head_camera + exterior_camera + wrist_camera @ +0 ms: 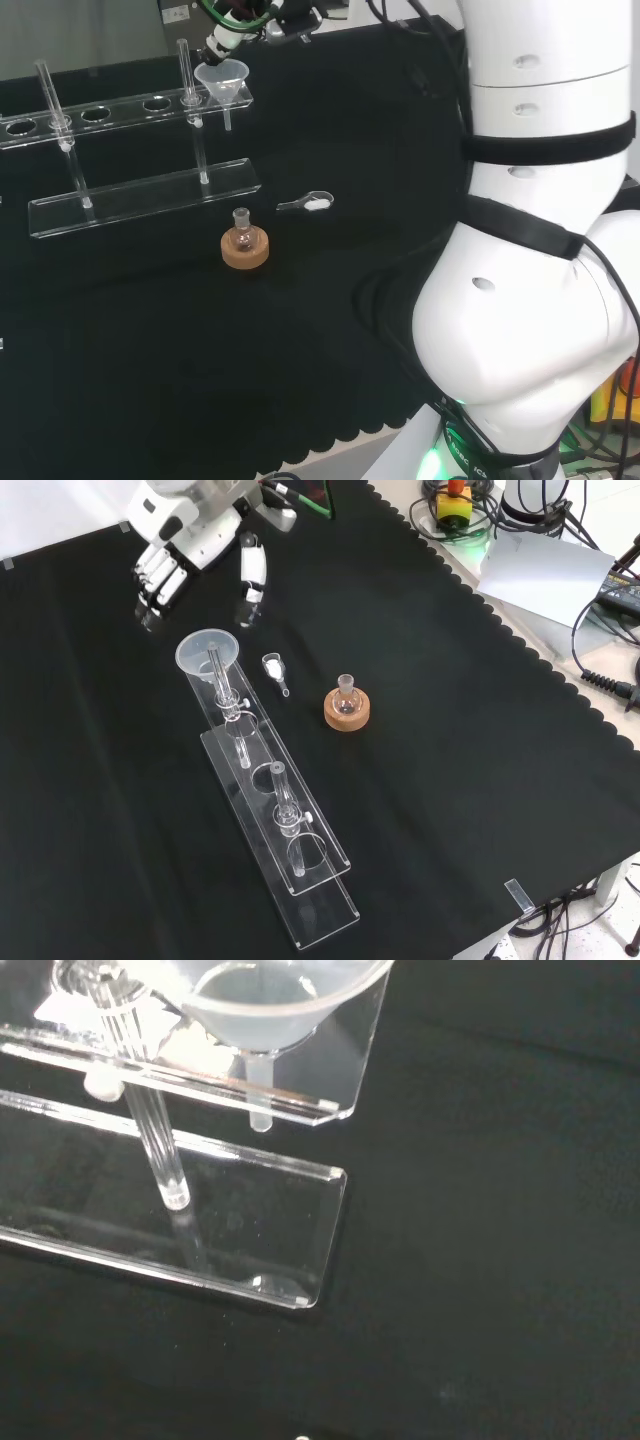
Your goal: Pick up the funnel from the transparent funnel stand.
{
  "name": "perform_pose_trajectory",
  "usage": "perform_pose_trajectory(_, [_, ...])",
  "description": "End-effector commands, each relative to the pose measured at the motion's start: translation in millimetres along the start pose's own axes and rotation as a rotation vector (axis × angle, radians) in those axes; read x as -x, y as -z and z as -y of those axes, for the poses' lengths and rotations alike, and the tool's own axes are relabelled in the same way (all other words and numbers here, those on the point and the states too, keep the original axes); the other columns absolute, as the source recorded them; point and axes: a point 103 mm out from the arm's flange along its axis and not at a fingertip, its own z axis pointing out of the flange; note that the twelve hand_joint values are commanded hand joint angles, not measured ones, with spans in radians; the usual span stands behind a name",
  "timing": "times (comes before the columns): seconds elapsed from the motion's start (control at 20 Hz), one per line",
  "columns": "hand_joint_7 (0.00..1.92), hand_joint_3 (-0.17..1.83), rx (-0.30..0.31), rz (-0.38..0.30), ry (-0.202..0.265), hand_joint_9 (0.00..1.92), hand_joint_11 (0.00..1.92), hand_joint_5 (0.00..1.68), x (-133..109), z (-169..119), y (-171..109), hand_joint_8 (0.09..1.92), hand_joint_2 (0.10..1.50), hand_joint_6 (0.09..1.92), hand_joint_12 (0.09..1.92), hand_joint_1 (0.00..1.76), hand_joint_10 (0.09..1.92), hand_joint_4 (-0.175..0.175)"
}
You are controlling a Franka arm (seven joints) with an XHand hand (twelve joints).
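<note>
Relaxed and parted fingers are shown on the hand (190, 540) in the front view, where nothing is held between them; it is seen at the top left of that view, above the cloth and just beyond the far end of the funnel stand (290, 865).

Counted from near to far in the front view: one transparent funnel stand, made of a base plate and an upper plate with holes, carried on two clear posts; one small flask (346, 695) seated in one cork ring (347, 711); one small scoop (274, 669) with something white in it; one funnel (207, 651); and one hand.

A scalloped edge is formed by the black cloth (480, 780) along the right side of the front view, and another cloth edge is seen at the lower right. Wide bare cloth is left to the right of the stand and around the flask. The scoop lies just beside the stand's far end, between the stand and the cork ring.

The funnel is seated in the last hole at the stand's far end, its stem passed down through the upper plate, as seen in the wrist view (270, 1000). In the head view the funnel (222, 80) is found just below the fingers (222, 42), near them but apart.
</note>
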Motion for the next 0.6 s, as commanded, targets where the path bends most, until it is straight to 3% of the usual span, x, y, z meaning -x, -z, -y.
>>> perform_pose_trajectory(0.05, [0.00,0.24,-0.075,0.028,0.030,0.01,0.12,0.04,-12.7,-9.4,-12.7,0.34,0.79,0.09,1.53,0.40,0.83,-0.017])
perform_pose_trajectory(0.25, [0.00,0.23,-0.072,0.038,0.038,0.00,0.13,0.00,-17.7,-13.4,-16.7,0.26,0.77,0.09,1.54,0.39,0.82,-0.017])
perform_pose_trajectory(0.6, [0.00,0.22,-0.086,0.062,0.046,0.03,0.19,0.00,-22.4,-18.3,-23.7,0.26,0.77,0.09,1.51,0.40,0.87,-0.014])
